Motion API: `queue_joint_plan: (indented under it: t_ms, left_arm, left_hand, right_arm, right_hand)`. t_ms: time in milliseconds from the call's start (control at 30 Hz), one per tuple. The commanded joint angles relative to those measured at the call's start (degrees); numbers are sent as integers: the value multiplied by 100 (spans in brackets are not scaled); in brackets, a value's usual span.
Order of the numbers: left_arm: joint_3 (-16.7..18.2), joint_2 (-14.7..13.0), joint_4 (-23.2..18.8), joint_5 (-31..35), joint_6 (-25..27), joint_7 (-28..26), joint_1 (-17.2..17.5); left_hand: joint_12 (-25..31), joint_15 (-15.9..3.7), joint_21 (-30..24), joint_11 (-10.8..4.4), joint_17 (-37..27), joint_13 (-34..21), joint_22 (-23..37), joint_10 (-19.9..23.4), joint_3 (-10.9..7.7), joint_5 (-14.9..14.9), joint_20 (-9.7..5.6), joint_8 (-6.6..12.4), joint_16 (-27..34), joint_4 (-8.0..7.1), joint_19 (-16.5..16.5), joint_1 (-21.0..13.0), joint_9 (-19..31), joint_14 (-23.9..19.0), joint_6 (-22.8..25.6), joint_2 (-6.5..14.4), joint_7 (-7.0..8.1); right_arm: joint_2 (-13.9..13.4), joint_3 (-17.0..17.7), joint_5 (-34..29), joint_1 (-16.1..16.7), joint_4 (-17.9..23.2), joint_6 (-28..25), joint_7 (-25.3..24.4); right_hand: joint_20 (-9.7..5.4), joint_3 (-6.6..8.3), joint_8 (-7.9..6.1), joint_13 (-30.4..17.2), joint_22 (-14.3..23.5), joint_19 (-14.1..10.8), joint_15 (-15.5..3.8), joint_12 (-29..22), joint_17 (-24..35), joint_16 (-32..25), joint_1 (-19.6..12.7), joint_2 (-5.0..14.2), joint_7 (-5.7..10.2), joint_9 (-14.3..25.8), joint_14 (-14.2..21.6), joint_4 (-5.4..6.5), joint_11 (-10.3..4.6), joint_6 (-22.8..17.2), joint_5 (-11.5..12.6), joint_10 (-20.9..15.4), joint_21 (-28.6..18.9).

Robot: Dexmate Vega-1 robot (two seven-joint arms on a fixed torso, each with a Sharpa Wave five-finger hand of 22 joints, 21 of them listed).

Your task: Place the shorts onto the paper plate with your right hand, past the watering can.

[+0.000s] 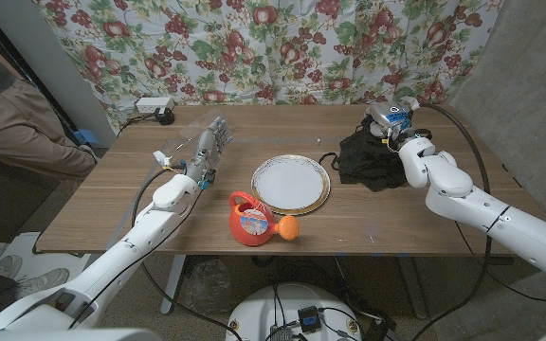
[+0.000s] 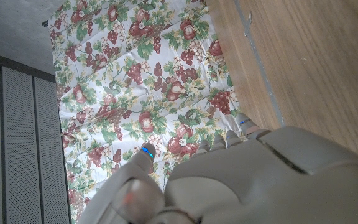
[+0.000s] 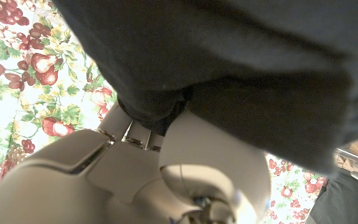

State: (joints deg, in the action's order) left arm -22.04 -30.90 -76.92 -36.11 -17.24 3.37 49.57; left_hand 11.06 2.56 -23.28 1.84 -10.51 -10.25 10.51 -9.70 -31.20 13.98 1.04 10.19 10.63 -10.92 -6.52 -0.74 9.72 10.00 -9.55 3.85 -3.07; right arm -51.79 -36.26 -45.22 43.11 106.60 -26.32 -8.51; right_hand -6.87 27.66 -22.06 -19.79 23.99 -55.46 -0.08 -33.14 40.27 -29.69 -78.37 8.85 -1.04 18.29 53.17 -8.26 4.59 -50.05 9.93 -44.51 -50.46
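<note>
- The right hand [image 1: 393,121] is at the far right of the table, and its fingers [image 3: 138,127] go up into a fold of dark cloth in the right wrist view, so I judge they have hold of the black shorts [image 1: 368,159]; how tightly they are closed the cloth hides from me.
- The shorts look bunched and partly raised under that hand, with most of the heap sagging toward the table [image 1: 112,223]. To do this step well, the hand wants to lift until the trailing cloth hangs free before it travels.
- The paper plate [image 1: 291,184], white with a gold rim, lies just beside the shorts toward the middle of the table. The carry is short and sideways, and I would keep it slow so the loose hem does not snag the plate's rim and drag it.
- The red watering can [image 1: 252,219] with its orange rose sits at the plate's near edge, toward the robot. The hand can stay on the far side, clear of the spout.
- Release is best over the plate's centre, lowering the bundle so it collapses inside the rim instead of draping over it.
- The left hand [image 1: 207,152] stands at the far left of the table, fingers apart and holding nothing, well apart from the plate.
- A person's leg shows beyond the table's left end.
</note>
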Motion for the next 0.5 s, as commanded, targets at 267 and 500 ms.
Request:
queue_joint_plan:
  t_ms: [267,500]
  left_arm:
    - [11,6,69,-16,-32,51,-18]
    - [39,2,80,-37,-50,47,-11]
  left_hand:
    - [39,-7,34,20,-22,-26,34,-342,14,44,21,30,35,20,26,10,32,351,-197,620,-2]
    - [40,-4,37,31,-22,-26,34,-339,15,44,22,28,34,20,27,9,32,353,-199,621,-6]
  right_arm:
    - [-71,182,8,39,463,187,459]
    - [-11,164,-85,-11,565,410,449]
  right_hand:
    - [-590,-65,-18,-366,31,224,-1228,-58,80,31,-153,62,-13,16,796,8,-189,-107,52,-302,-133]
    - [-590,-88,-13,-387,40,260,-1226,-55,125,47,-167,59,-28,12,787,13,-181,-111,56,-303,-190]
